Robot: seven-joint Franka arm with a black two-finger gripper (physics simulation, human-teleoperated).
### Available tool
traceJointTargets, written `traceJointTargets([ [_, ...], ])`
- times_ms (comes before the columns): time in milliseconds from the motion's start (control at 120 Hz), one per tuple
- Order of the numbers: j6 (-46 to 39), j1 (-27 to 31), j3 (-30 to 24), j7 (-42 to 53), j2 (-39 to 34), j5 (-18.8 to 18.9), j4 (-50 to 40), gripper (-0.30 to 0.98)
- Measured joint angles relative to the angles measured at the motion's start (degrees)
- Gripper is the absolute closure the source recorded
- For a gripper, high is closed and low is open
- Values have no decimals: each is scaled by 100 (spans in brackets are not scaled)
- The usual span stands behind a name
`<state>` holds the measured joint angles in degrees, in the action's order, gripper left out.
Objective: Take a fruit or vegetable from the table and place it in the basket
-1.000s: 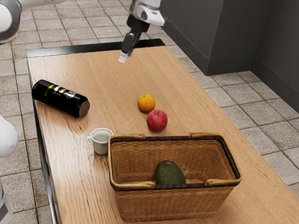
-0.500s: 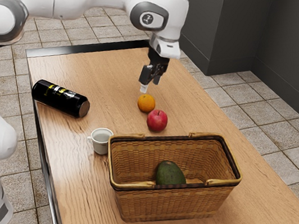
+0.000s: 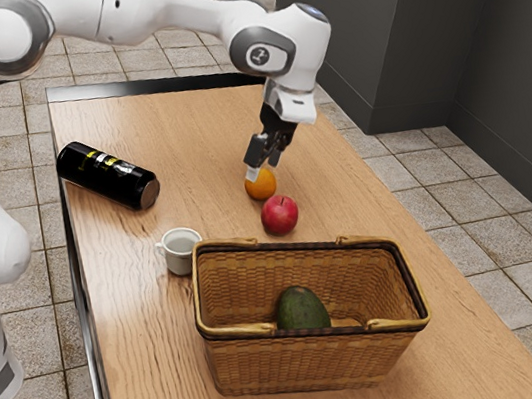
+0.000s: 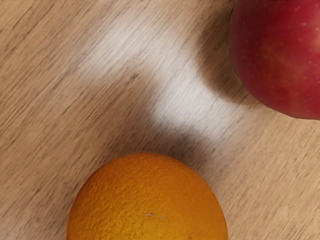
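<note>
Reaching dn | arm point(image 3: 150, 7) ext'd o/ tbl point(image 3: 173, 123) | fingers point(image 3: 253, 172) released, apart @ orange point(image 3: 262, 189)

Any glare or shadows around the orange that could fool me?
Wrist view: pale glare washes out the wood grain near the orange and apple, with soft dark shadows beside both. Exterior view: a milder sheen on the table toward the exterior view's left, past the cup; the fruits' colors read clearly.
</note>
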<state>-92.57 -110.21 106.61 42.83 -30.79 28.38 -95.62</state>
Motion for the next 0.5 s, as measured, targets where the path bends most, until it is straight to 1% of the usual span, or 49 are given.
traceJointTargets([
  [217,-76,0,10,-12,-52,-1,-54,0],
  [500,-154,-48,149,-24,-140,5,-77,0],
])
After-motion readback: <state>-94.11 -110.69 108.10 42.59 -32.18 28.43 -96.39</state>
